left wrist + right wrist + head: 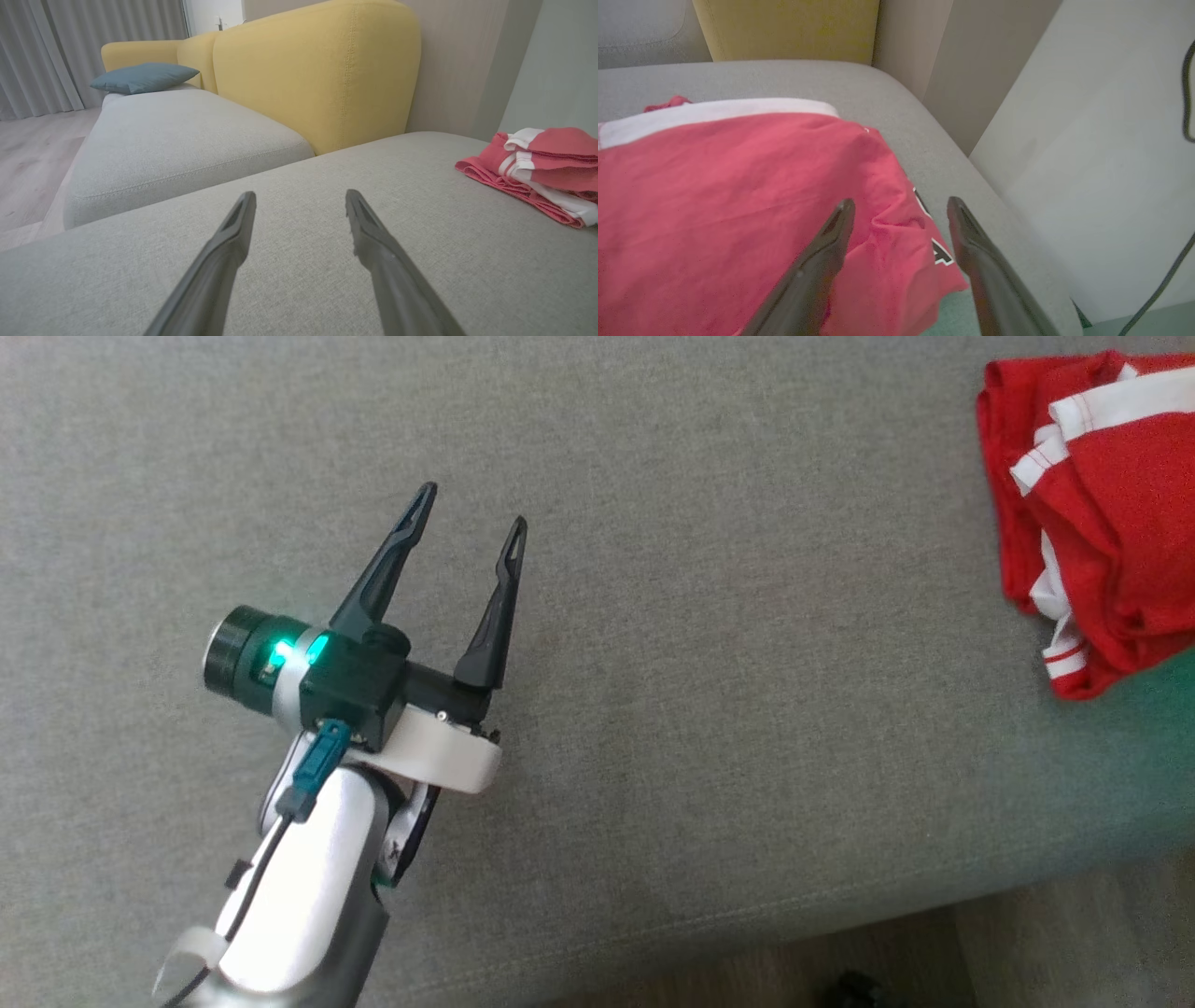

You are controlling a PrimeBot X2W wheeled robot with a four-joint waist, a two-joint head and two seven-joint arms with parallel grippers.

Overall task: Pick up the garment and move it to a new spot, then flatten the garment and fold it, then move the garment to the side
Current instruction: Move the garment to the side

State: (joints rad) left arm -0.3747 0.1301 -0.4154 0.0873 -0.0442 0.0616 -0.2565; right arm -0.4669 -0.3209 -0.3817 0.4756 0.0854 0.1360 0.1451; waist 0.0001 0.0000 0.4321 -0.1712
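Note:
The garment is red with white stripes, lying folded in a bundle on the grey cushion at the far right of the head view. The left wrist view shows the garment at the right, well away from my left gripper, which is open over bare cushion. My left gripper has nothing between its fingers. My right gripper stands open just above the garment, near its right edge with the black and white print. Nothing is gripped between the right fingers.
The grey cushion ends in a front edge at the lower right of the head view, with floor below. A yellow backrest and a blue pillow stand beyond. A pale wall rises close to the right of the cushion.

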